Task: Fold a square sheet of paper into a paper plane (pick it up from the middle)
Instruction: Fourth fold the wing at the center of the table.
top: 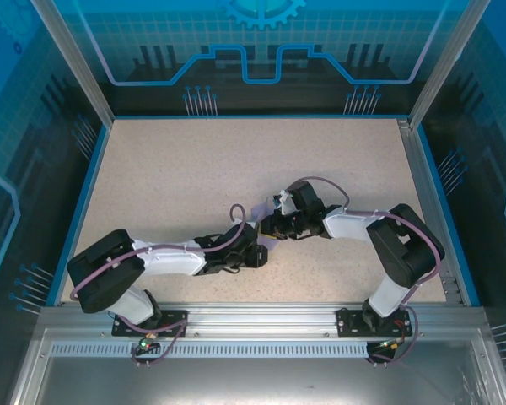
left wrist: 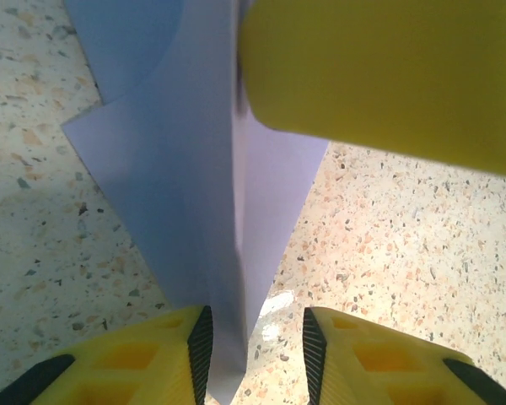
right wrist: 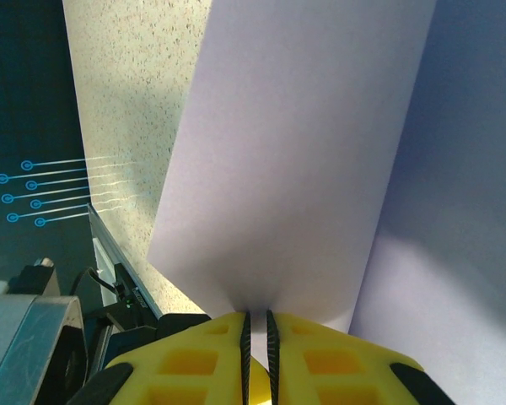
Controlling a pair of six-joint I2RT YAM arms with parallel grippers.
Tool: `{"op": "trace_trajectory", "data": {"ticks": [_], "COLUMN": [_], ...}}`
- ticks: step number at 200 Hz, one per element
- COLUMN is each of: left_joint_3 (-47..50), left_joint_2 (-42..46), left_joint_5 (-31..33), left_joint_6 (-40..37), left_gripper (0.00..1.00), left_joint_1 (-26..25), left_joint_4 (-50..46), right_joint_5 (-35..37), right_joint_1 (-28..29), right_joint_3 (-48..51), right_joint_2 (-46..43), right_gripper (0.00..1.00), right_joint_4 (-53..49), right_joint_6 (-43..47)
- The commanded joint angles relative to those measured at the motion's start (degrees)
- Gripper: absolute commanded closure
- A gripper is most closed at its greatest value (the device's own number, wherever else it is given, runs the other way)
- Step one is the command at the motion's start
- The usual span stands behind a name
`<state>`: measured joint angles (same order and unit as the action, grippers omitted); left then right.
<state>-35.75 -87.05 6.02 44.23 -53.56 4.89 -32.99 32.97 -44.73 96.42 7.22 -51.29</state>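
Yellow fingers (left wrist: 126,367) of the left gripper (left wrist: 255,350) sit at the bottom of the left wrist view, jaws parted to a moderate gap and clamping nothing. The paper sheet (left wrist: 194,194) stands on edge in that gap, its lower edge hard up beside one black pad (left wrist: 201,346). Can't tell whether it actually touches. Bare table (left wrist: 405,253) shows between the sheet and the other pad. The sheet is lavender, creased lengthwise, and its flaps spread apart further from the lens. A blurred yellow finger (left wrist: 379,76) at top right overlaps the sheet's upper part.

Right gripper (right wrist: 257,337): jaws nearly together with only a thin slit left, pinching a fold of the sheet between dark pads. From the pinch one panel rises lit, another lies in shade to the right.

Top view: both arms reach in to mid-table and the grippers meet almost nose to nose. Slivers of lavender show beside them.
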Motion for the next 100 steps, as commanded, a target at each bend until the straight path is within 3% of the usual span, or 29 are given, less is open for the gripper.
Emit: {"op": "trace_trajectory", "data": {"ticks": [1, 58, 100], "left_joint_3": [-2.4, -3.8, -2.3], "left_joint_2": [-1.2, -3.9, -2.7], "left_joint_5": [6.2, 9.9, 8.5], "left_joint_6": [1.3, 1.2, -0.9], "left_gripper": [0.63, 0.75, 0.87], "left_joint_1": [-1.2, -2.5, -2.6], "left_joint_4": [-2.4, -2.1, 1.2], "right_joint_5": [0.2, 0.2, 0.9], "right_joint_1": [-0.1, -0.3, -1.4], "right_joint_3": [-1.1, -0.8, 0.4], "right_joint_2": [0.0, -0.2, -2.6], "right_gripper": [0.84, 0.84, 0.84], "right_joint_4": [-1.0, -1.8, -3.2], "right_joint_6": [-0.2, 0.0, 0.3]}}
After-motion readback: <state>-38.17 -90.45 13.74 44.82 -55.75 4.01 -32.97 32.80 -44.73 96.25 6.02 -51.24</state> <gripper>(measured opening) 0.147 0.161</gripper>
